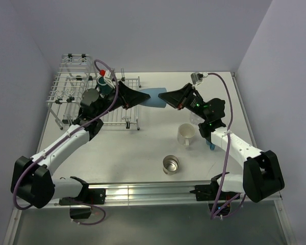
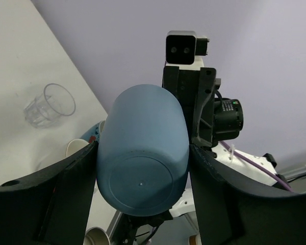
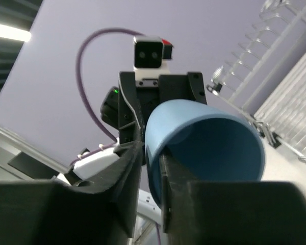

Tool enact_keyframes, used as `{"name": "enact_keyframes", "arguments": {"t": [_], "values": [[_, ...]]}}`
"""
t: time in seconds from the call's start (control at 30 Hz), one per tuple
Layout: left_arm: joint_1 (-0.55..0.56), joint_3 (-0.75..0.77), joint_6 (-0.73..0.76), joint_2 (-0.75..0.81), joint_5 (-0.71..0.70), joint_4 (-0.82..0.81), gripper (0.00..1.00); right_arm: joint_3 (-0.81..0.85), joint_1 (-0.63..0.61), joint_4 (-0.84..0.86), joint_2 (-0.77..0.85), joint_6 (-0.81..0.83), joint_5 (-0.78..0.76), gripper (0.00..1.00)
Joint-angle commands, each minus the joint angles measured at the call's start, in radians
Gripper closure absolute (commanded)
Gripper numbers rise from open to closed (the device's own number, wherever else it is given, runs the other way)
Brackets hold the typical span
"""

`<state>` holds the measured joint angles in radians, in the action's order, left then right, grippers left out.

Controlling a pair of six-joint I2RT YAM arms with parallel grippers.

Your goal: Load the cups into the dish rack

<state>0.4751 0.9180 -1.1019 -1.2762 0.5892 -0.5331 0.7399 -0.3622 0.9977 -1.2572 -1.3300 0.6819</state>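
The blue tumbler [image 1: 154, 98] is hanging sideways above the table [image 1: 137, 148], just right of the dish rack [image 1: 61, 97], likely passing toward the rack-side arm. The left claw [image 2: 143, 168] is clamping its base. The right claw [image 3: 152, 158] is straddling its rim; I cannot tell if it is pinching.

Can't fully make out either end of the blue tumbler [image 1: 152, 97] from above, both partly hidden by fingers [image 1: 134, 96]. Left of it, just a sliver of dark teal mug [image 1: 107, 89] behind the left arm [image 1: 71, 140]. Right of it and nearer, blue mug [image 1: 212, 146] mostly tucked under the right arm [image 1: 239, 145].
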Motion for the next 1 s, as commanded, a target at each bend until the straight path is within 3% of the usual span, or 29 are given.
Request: {"name": "enact_keyframes", "arguments": {"t": [0.0,0.03,0.2,0.4,0.57,0.7,0.73,0.97], "values": [[0.019,0.068,0.112,0.034,-0.031,0.140,0.99,0.047,-0.030,-0.040,0.030,0.075,0.008,0.67],[0.016,0.074,0.117,0.037,-0.031,0.150,1.00,0.047,-0.032,-0.056,0.033,0.080,0.005,0.56],[-0.024,0.087,0.120,0.064,-0.017,0.188,1.00,0.049,-0.020,-0.080,0.041,0.092,-0.005,0.40],[-0.090,0.099,0.134,0.110,-0.005,0.243,1.00,0.023,0.012,-0.090,0.058,0.094,-0.019,0.38],[-0.150,0.180,0.232,0.135,-0.061,0.412,1.00,-0.010,0.048,-0.247,0.117,0.194,-0.070,0.38],[-0.167,0.384,0.385,0.080,-0.293,0.709,1.00,0.035,0.055,-0.621,0.217,0.379,-0.197,0.38],[-0.167,0.457,0.433,0.037,-0.407,0.802,1.00,0.062,0.054,-0.675,0.241,0.440,-0.244,0.38],[-0.156,0.703,0.585,-0.244,-0.664,0.998,1.00,0.141,0.052,-0.998,0.327,0.623,-0.372,0.38]]}}
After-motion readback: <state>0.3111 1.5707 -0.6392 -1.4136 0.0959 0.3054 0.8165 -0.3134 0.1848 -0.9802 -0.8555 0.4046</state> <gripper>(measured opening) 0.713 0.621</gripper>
